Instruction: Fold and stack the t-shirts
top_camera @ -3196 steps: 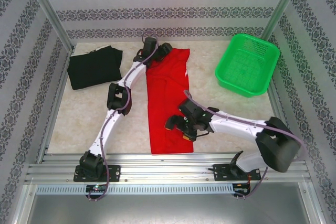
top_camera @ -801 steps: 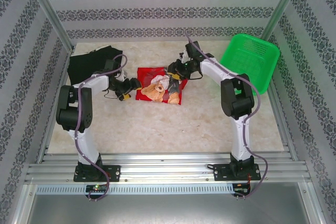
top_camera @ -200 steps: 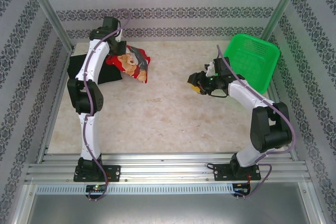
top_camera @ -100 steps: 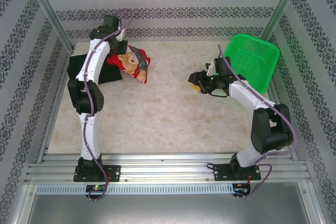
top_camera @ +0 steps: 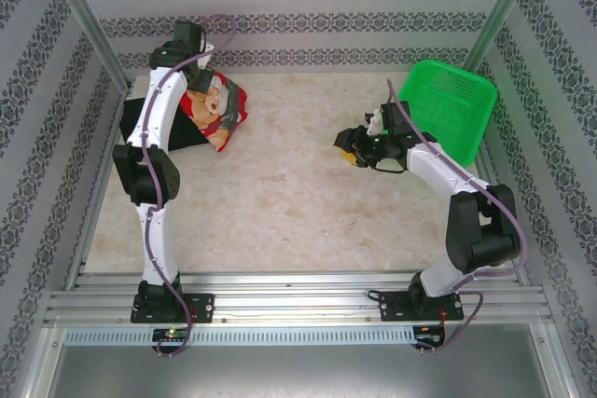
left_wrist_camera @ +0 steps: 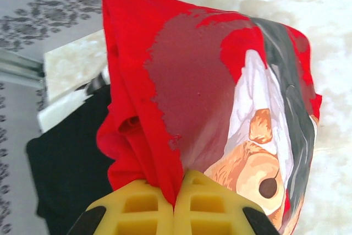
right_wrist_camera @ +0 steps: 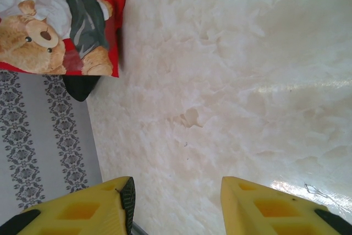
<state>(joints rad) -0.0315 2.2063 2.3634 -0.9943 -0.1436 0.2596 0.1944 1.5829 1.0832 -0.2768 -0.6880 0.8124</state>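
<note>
The folded red t-shirt (top_camera: 217, 111) with the teddy-bear print hangs from my left gripper (top_camera: 198, 82) at the far left of the table. The yellow jaws (left_wrist_camera: 177, 197) are shut on a bunched red edge of it. In the left wrist view the red t-shirt (left_wrist_camera: 187, 75) dangles partly over the black t-shirt (left_wrist_camera: 58, 174). The black t-shirt (top_camera: 133, 119) lies flat by the left wall, partly hidden by my arm. My right gripper (top_camera: 353, 147) hovers open over bare table beside the basket, nothing between its fingers (right_wrist_camera: 176, 205). Its camera sees the red t-shirt (right_wrist_camera: 52, 23) far off.
A green mesh basket (top_camera: 438, 115) stands at the back right, close behind the right gripper. Patterned walls close in the left, back and right sides. The marble tabletop (top_camera: 298, 202) stretches between the two arms.
My left gripper has carried the red t-shirt a little to the left, so it hangs closer over the black one. The right arm has risen and moved toward the basket.
</note>
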